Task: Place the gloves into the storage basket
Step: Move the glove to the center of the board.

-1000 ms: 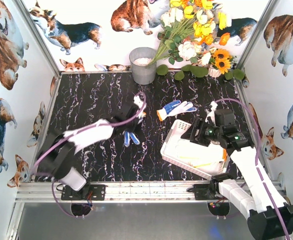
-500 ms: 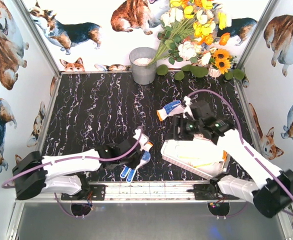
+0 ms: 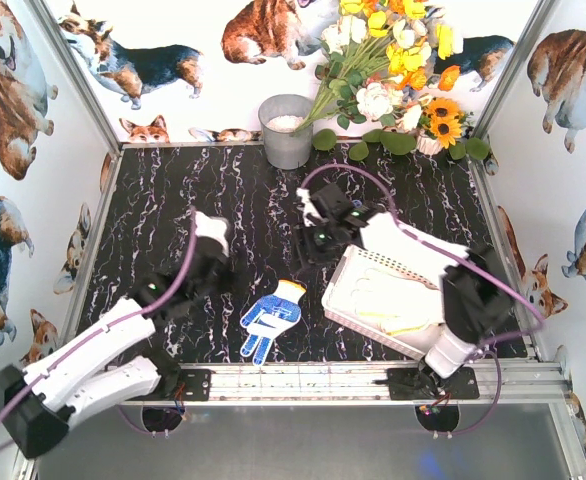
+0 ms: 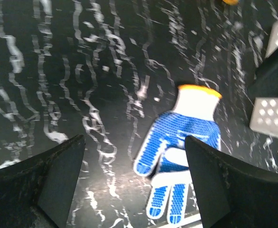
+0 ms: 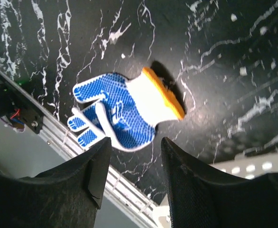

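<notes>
You have one white knit glove with a blue-dotted palm and orange cuff lying flat, palm up, on the black marbled table. It is just beside the white slotted plastic basket but outside it, and I judge either arm could reach it there. The left gripper stands wide open and empty. The right gripper is parted above the glove and holds nothing. The basket already holds pale gloves.
</notes>
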